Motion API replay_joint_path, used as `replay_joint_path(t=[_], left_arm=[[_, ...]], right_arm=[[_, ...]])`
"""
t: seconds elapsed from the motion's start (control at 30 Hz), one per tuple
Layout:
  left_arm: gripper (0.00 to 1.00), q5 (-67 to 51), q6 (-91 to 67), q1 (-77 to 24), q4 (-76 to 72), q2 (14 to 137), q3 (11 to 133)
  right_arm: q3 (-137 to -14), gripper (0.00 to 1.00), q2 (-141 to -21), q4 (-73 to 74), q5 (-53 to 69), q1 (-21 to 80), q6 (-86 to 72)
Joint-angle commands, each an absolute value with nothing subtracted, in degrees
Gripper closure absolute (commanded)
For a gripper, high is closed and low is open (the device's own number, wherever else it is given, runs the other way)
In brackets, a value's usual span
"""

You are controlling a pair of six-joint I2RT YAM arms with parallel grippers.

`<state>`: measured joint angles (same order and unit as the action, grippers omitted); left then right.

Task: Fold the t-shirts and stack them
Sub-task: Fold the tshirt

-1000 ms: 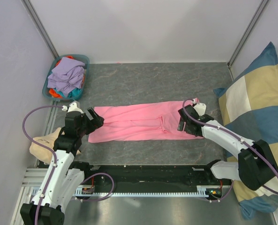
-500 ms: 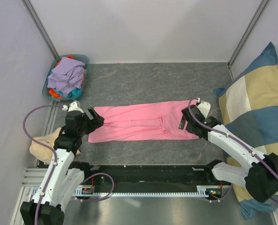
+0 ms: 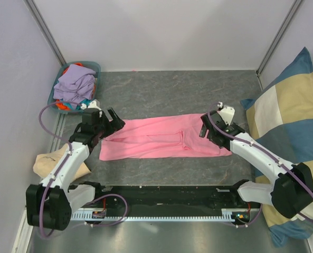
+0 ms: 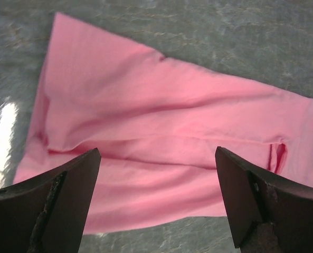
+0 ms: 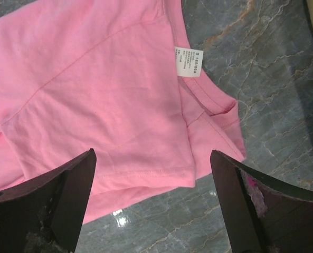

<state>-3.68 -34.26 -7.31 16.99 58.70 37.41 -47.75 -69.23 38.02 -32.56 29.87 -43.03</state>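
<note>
Both jaws gape empty as the left gripper has just swung toward the far hem corner and the right gripper nudged over the collar end, the pink t-shirt lying strip-folded between them, apparently ready for a crosswise fold.

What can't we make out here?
- Basket, top view: lavender shirt covers the pile; only orange and teal slivers show, count unknown.
- Label, right wrist view: print too small to read.
- Pink shirt, top view: left claw and right claw each cover part of an end.
- Beige bundle, top view: partly behind the left arm, unidentifiable.
- Cushion, top view: cut off by the right edge.
</note>
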Motion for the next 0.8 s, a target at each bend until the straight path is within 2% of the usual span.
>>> replay_joint_path(t=[0.0, 0.17, 0.4, 0.6, 0.77], left_arm=[[0.03, -7.6, -33.0, -10.2, 9.8, 64.6, 44.7], [0.03, -9.3, -33.0, -13.6, 6.2, 67.8, 46.0], [0.03, -13.9, -31.2, -17.1, 3.4, 73.0, 48.5], [0.0, -22.8, -23.9, -22.6, 2.5, 82.4, 57.4], [0.0, -28.0, -12.9, -28.6, 2.9, 98.7, 73.3]], right_arm=[[-51.3, 0.02, -74.0, 33.7, -35.1, 28.9, -40.6], [-56.2, 0.02, -83.3, 31.6, -33.7, 26.8, -38.5], [-61.3, 0.02, -88.6, 30.8, -32.5, 25.0, -38.1], [-57.2, 0.02, -77.2, 31.8, -34.4, 24.6, -41.7], [-54.7, 0.02, -64.9, 35.9, -31.7, 24.7, -42.4]])
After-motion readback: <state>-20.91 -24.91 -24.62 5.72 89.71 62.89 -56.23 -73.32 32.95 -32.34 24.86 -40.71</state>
